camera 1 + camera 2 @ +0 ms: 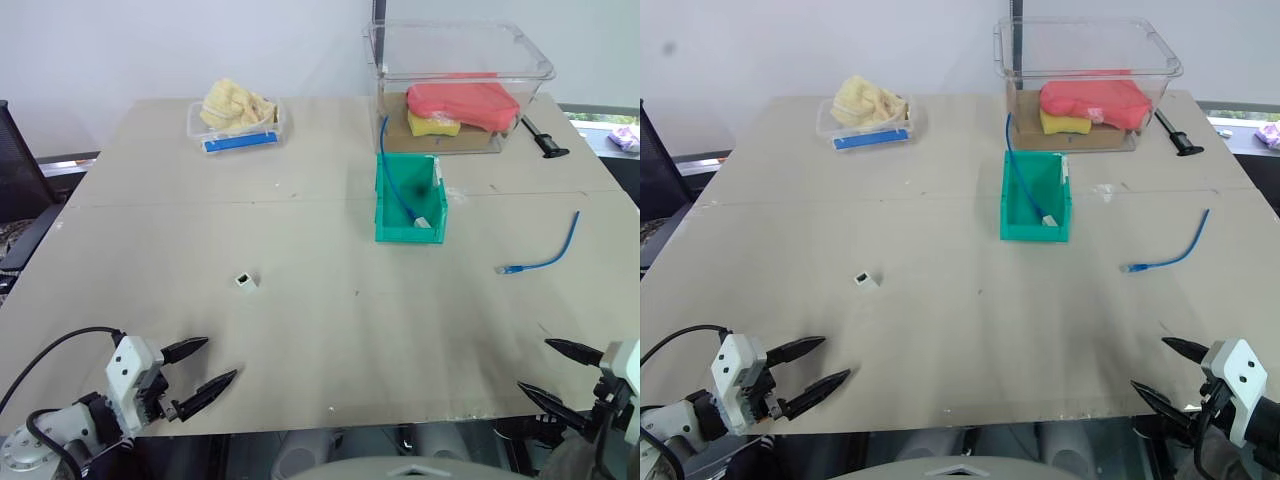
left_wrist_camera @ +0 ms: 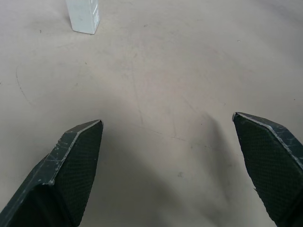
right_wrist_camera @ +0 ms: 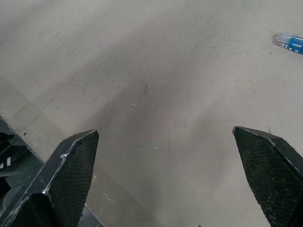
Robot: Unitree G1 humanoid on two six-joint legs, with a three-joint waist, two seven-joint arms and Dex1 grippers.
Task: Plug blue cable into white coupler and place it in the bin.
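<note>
Both claws, left claw [image 1: 203, 365] and right claw [image 1: 558, 370], hover spread apart and empty at the tabletop's [image 1: 330, 320] near edge. White coupler [image 1: 245, 280] lies at ten o'clock, blue cable [image 1: 545, 255] at two, green bin [image 1: 409, 200] at twelve.

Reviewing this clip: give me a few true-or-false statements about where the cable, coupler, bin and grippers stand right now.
1. The short bright-blue network cable lies on the table, on the robot's right. True.
2. The tiny white plastic coupler sits inside the small green plastic bin. False: it rests on the bare table, on the robot's left.
3. The left gripper holds the coupler. False: its jaws are open and empty.
4. The right gripper is open, near the table's front edge. True.
</note>
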